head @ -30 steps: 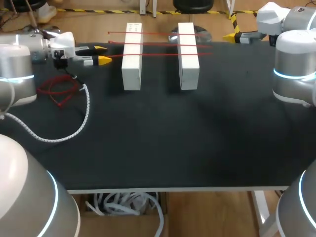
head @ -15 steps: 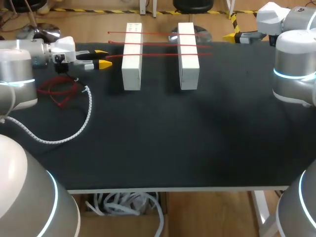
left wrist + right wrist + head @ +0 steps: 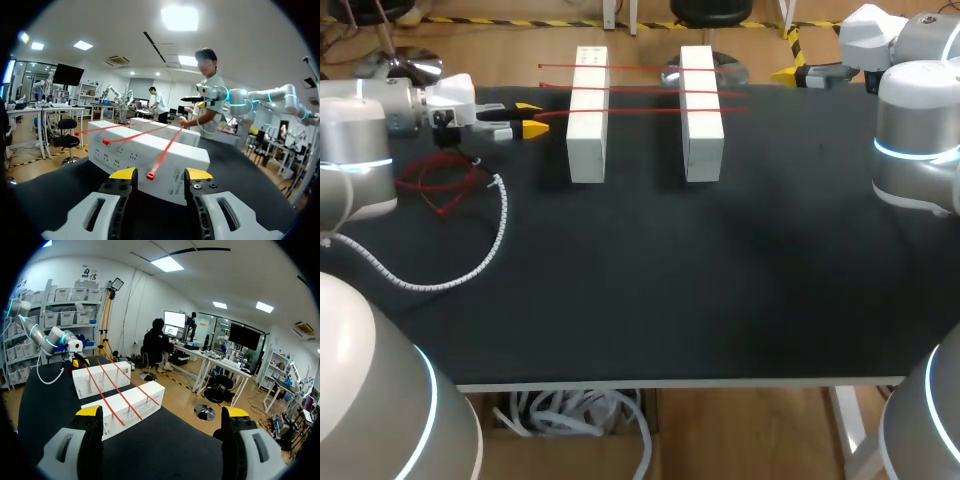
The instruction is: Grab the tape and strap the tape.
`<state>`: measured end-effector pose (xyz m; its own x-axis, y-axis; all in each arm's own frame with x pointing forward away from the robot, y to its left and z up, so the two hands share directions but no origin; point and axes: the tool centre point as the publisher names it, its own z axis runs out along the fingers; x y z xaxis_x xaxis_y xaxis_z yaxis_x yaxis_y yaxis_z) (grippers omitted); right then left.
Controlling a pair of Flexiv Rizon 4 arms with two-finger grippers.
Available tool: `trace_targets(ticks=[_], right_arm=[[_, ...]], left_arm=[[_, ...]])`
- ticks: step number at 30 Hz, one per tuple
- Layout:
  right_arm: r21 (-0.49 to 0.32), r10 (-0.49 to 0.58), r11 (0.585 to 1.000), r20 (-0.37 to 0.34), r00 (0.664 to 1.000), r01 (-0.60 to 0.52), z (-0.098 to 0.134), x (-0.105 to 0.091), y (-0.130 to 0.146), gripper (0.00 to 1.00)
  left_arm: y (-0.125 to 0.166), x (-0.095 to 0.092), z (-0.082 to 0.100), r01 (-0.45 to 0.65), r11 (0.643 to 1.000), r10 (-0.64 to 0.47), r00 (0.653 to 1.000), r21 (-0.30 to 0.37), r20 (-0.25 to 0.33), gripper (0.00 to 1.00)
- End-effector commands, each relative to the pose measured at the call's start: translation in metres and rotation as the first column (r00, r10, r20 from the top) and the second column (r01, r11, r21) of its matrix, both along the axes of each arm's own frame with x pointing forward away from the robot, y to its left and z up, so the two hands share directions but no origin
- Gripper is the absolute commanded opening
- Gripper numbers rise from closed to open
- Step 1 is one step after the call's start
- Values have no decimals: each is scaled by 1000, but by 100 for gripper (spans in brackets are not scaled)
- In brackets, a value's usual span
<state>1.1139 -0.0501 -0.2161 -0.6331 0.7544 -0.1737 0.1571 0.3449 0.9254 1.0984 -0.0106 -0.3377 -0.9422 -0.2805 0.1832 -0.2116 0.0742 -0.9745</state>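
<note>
left gripper (image 3: 155,174): jaws apart, gripping nothing; tape head sits between the tips.
nearest red tape (image 3: 161,157): spans both white blocks (image 3: 586,130), head end overhanging toward that gripper.
handling: probably light, thin, springy, slick; pinch the overhanging head.
other tapes (image 3: 620,88): parallel, farther back.
right gripper (image 3: 162,412): spread wide, empty, well apart.

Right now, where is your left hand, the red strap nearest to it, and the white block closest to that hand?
left hand (image 3: 530,117): head view, midway between its yellow fingertips.
nearest red strap (image 3: 645,111): head view, its middle part.
left white block (image 3: 586,150): head view, its bare top near the front end.
</note>
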Motion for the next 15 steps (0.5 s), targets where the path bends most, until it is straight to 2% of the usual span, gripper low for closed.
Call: trace_targets(ticks=[1,7,9,15], right_arm=[[0,0,1000,0,1000,0,0,0,0,100],[0,0,1000,0,1000,0,0,0,0,100],[0,0,1000,0,1000,0,0,0,0,100],[0,0,1000,0,1000,0,0,0,0,100]], left_arm=[[-1,4,0,2,1000,-2,1000,-2,2,20],[-3,6,3,10,1000,-10,1000,-6,9,23],[-3,6,3,11,1000,-11,1000,-6,10,17],[-3,7,3,14,1000,-14,1000,-5,10,17]])
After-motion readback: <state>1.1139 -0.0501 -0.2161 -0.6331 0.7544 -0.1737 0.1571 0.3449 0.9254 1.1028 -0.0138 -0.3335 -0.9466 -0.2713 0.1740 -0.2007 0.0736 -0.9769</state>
